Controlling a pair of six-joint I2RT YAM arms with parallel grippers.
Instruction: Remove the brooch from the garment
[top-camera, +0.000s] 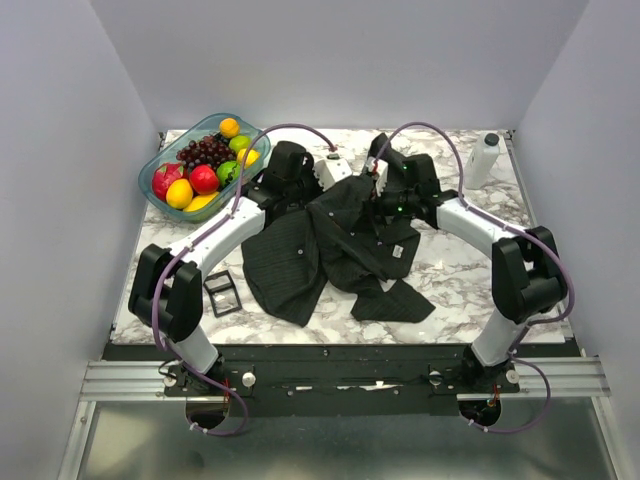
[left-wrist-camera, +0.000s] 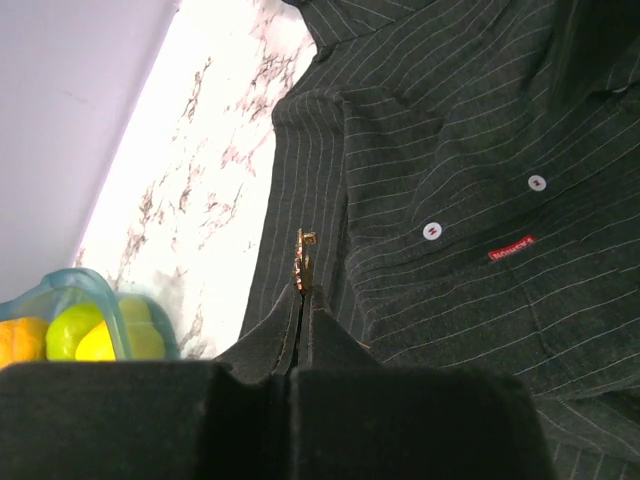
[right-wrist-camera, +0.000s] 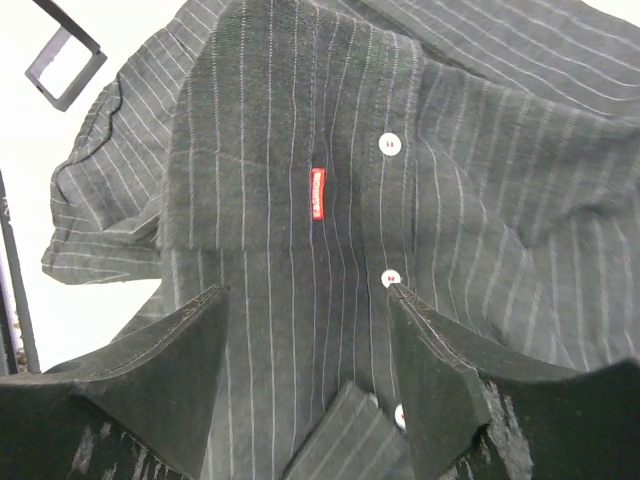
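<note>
The garment (top-camera: 330, 250), a black pinstriped shirt, lies crumpled across the middle of the marble table; it fills the left wrist view (left-wrist-camera: 470, 170) and the right wrist view (right-wrist-camera: 330, 150). My left gripper (left-wrist-camera: 303, 290) is shut on the brooch (left-wrist-camera: 303, 262), a tiny gold pin sticking up from the closed fingertips, held well above the shirt near its edge. In the top view the left gripper (top-camera: 300, 178) is at the shirt's far left part. My right gripper (right-wrist-camera: 305, 300) is open, its fingers straddling the button placket near a red tag (right-wrist-camera: 317, 193). In the top view the right gripper (top-camera: 385, 205) is over the shirt's far right part.
A clear bowl of fruit (top-camera: 200, 165) stands at the far left; its rim shows in the left wrist view (left-wrist-camera: 60, 290). A black rectangular buckle frame (top-camera: 222, 293) lies near the front left, also in the right wrist view (right-wrist-camera: 62, 62). A white bottle (top-camera: 482, 160) stands at the far right.
</note>
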